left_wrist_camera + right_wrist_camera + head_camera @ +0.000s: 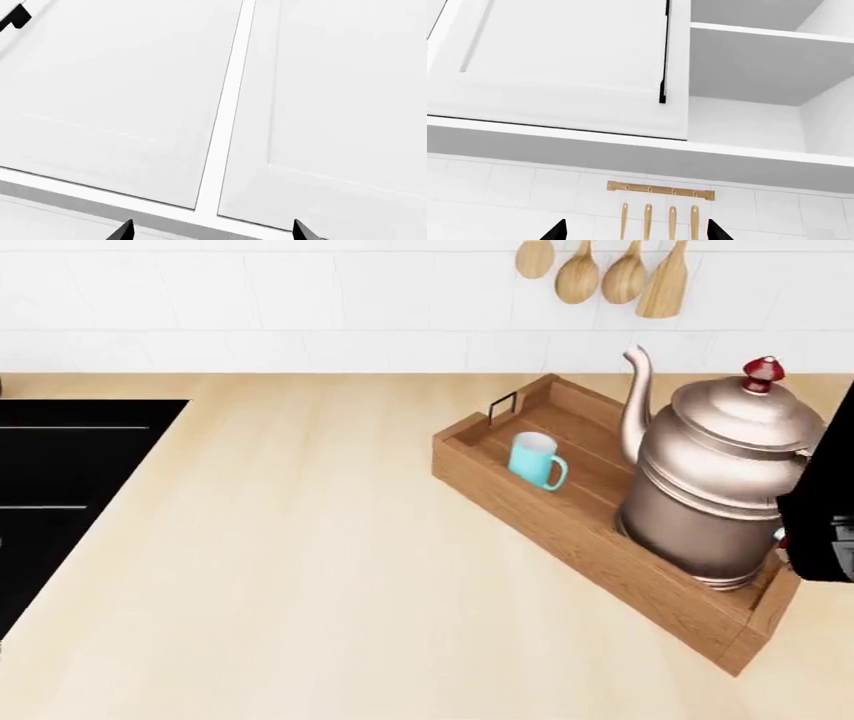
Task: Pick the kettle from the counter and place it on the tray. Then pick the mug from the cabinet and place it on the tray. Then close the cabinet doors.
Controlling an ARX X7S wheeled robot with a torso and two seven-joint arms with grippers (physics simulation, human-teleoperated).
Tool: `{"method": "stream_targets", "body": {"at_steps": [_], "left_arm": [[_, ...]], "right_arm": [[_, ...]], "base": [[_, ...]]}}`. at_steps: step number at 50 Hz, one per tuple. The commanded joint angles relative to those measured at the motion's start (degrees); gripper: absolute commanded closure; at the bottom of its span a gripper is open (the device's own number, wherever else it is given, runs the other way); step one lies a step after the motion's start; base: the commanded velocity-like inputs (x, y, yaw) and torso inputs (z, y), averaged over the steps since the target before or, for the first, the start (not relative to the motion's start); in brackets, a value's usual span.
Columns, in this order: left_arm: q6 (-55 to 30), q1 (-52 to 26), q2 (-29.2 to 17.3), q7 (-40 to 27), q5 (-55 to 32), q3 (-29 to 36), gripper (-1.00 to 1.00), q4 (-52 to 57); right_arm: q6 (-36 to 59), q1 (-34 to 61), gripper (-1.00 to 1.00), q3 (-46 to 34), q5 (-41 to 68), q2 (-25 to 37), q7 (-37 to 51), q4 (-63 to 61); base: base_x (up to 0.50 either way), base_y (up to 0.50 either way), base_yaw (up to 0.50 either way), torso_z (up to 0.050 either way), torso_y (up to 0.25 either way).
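In the head view the copper kettle (721, 480) stands upright on the wooden tray (561, 540) on the beige counter (294, 560). The turquoise mug (537, 460) stands upright on the same tray, left of the kettle and apart from it. My left gripper (213, 232) is open and faces two shut white cabinet doors (127, 100). My right gripper (637, 232) is open below the cabinet. There one door (560, 60) with a black handle (663, 75) looks shut, and beside it an open compartment with bare shelves (767, 65) shows. Both grippers hold nothing.
A black cooktop (67, 490) is set into the counter at the left. Wooden spoons (601, 275) hang on a brass rail (660, 190) on the tiled wall behind the tray. A dark part of my right arm (825, 520) shows at the head view's right edge.
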Motion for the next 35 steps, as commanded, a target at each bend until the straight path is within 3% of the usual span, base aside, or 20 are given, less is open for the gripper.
{"method": "stream_targets", "body": {"at_steps": [1, 18, 35], "left_arm": [[20.6, 31.0, -17.8, -4.9, 6.4, -5.3, -1.0, 16.7], [21.2, 31.5, -17.6, -5.1, 5.2, -5.3, -1.0, 16.7], [19.6, 31.3, -15.7, -4.7, 5.6, -4.5, -1.0, 17.1]], "right_arm": [[-2.9, 2.3, -1.0, -2.1, -0.5, 2.2, 0.0, 0.0], [-5.4, 4.0, -1.0, -4.9, -1.8, 3.9, 0.0, 0.0], [-5.0, 2.7, -1.0, -2.6, -0.8, 4.2, 0.0, 0.0]], "base": [[0.0, -0.5, 0.0, 0.0, 0.0], [0.0, -0.5, 0.0, 0.0, 0.0], [0.0, -0.5, 0.0, 0.0, 0.0]]}}
